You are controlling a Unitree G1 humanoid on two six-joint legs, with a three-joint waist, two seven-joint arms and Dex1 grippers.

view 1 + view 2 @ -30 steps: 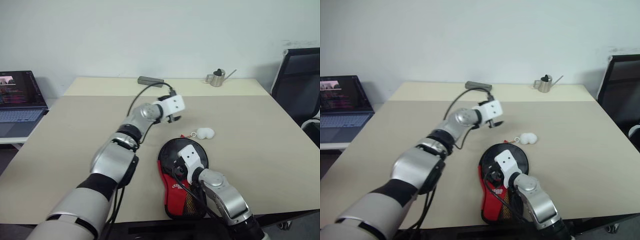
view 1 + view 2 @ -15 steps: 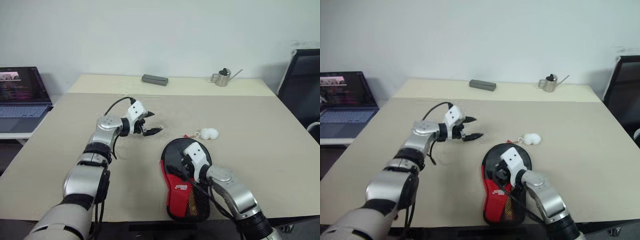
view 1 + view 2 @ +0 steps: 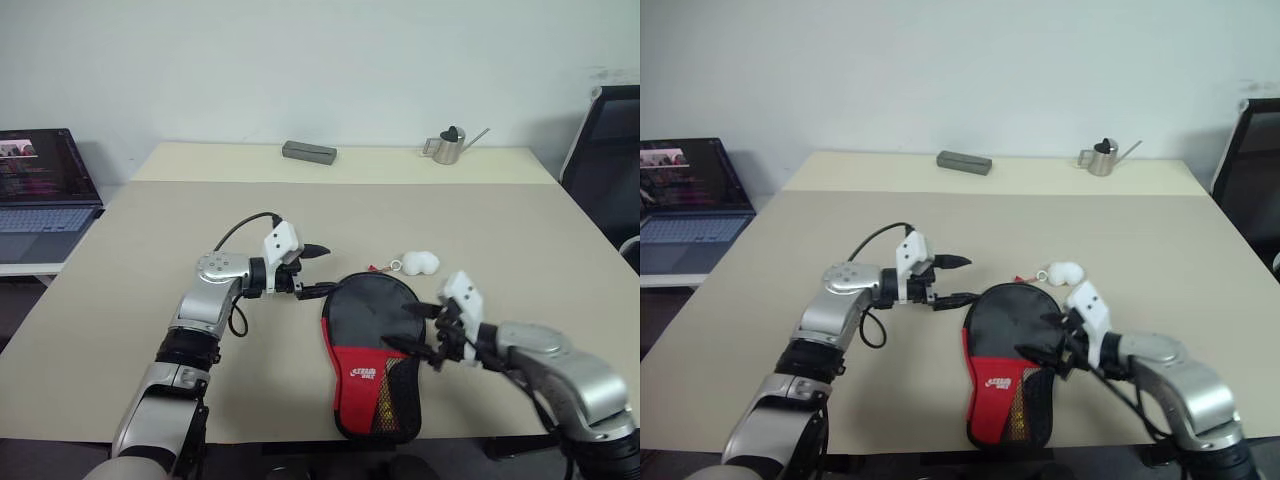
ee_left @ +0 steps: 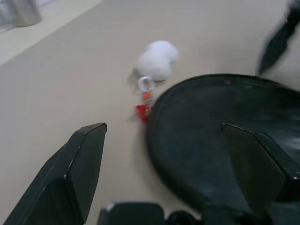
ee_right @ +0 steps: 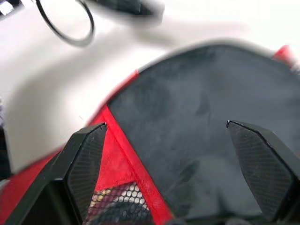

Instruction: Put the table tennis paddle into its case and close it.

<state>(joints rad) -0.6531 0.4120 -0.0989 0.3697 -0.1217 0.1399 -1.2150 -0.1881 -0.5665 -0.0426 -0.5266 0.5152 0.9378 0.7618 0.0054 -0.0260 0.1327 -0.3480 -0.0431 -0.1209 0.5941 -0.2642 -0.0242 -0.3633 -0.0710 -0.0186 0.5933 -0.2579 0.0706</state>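
Case (image 3: 372, 352) lay flat on counter (image 3: 150, 260), near front edge, round black end away from robot, red mesh-pocket end nearest. White fluffy charm (image 3: 418, 263) lay just beyond case's round end. Left claw (image 3: 318, 270) hovered at case's left upper rim, fingers apart, empty. Right claw (image 3: 412, 329) hung over case's right side, fingers apart, gripping nothing. Paddle not visible. Grey box (image 3: 309, 151) and small metal pitcher (image 3: 444, 146) at far edge.

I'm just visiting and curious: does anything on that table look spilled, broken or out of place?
Nothing stands out. The case lies flat on the table, its white charm beside it; a small grey box and a metal can sit upright at the far edge.
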